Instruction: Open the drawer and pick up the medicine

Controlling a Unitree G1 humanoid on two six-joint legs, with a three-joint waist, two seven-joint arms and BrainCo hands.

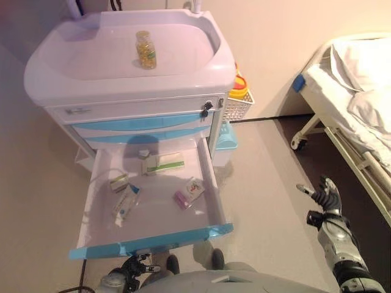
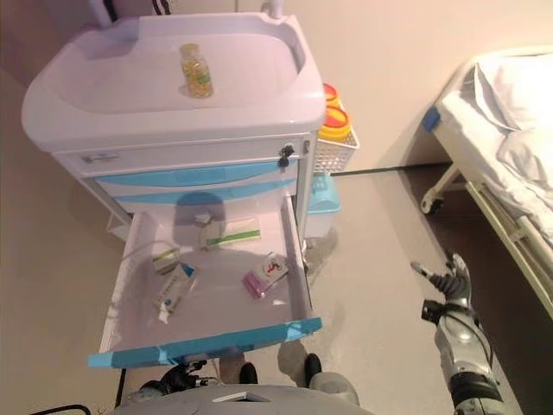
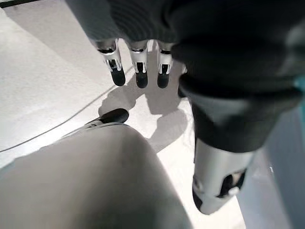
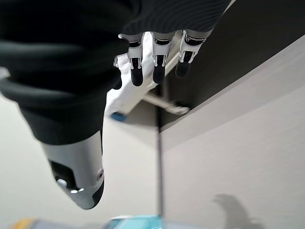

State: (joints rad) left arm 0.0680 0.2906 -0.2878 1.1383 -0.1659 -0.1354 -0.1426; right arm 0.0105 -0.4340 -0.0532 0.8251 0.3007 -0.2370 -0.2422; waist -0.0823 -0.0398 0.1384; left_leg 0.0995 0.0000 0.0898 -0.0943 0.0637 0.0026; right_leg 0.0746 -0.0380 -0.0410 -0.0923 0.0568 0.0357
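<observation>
The cart's lower drawer (image 1: 212, 183) stands pulled out, its blue front edge (image 1: 153, 241) nearest me. Inside lie a white-and-green box (image 1: 164, 163), a pink-and-white box (image 1: 189, 193), a blue-and-white tube box (image 1: 125, 204), a small box (image 1: 119, 182) and a small bottle (image 1: 144, 154). A bottle of yellow capsules (image 1: 146, 50) stands on the cart top. My left hand (image 1: 131, 268) hangs low under the drawer front, its fingers (image 3: 138, 71) straight and empty. My right hand (image 1: 325, 194) hovers over the floor to the drawer's right, open, holding nothing.
A white basket (image 1: 239, 105) with a yellow container hangs on the cart's right side, a light blue bin (image 1: 225, 143) below it. A hospital bed (image 1: 360, 91) with a caster (image 1: 298, 144) fills the right edge. Bare floor lies between cart and bed.
</observation>
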